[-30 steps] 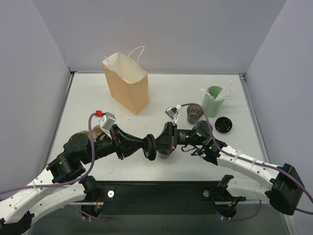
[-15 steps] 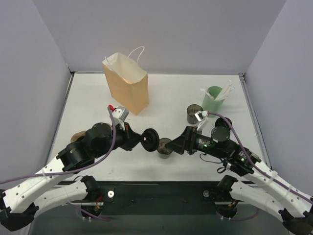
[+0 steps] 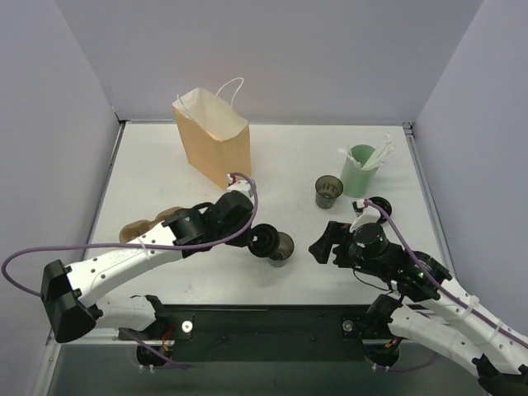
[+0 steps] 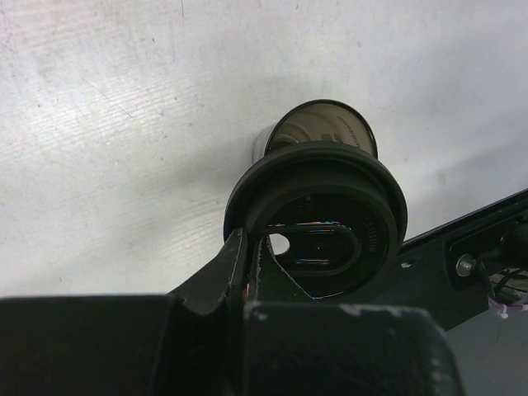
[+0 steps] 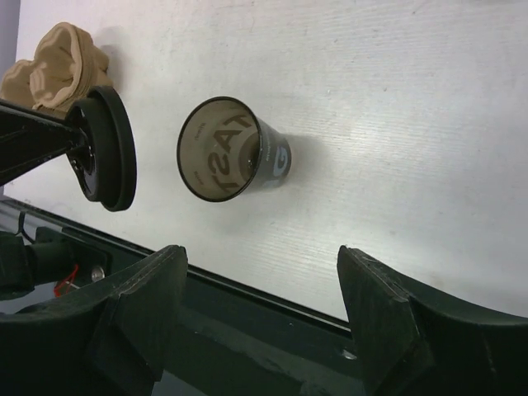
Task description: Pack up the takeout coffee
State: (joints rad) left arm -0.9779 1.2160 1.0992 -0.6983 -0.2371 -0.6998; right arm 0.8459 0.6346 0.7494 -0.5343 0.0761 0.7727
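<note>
Overhead and wrist views of a white table [image 3: 165, 165] enclosed by pale grey walls. The left gripper [image 3: 254, 238] is closed tight on the rim of a round black plastic lid [image 3: 264, 239], which it holds on edge above the tabletop; in the left wrist view the two fingers [image 4: 238, 262] pinch the lid's lower-left rim. The small dark brown-black disposable cup [image 3: 281, 247] of the takeout coffee stands upright and uncovered near the front-centre of the table, just to the right of the held lid; the right wrist view shows a strip of bare table between the two. The right gripper [image 3: 322, 247] hovers to the right of this cup, apart from it, with its jaws spread wide and nothing between them. A tall tan paper bag with white cord handles [image 3: 213, 140] stands open at the rear left, well apart from the cup. A second dark uncovered cup [image 3: 327, 191] stands right of centre, beside a pale green cup holding white sticks [image 3: 359, 169]. A second black lid [image 3: 379, 205] lies flat, partly hidden by the right arm. A brown moulded-pulp tray [image 3: 139, 228] shows behind the left arm.
</note>
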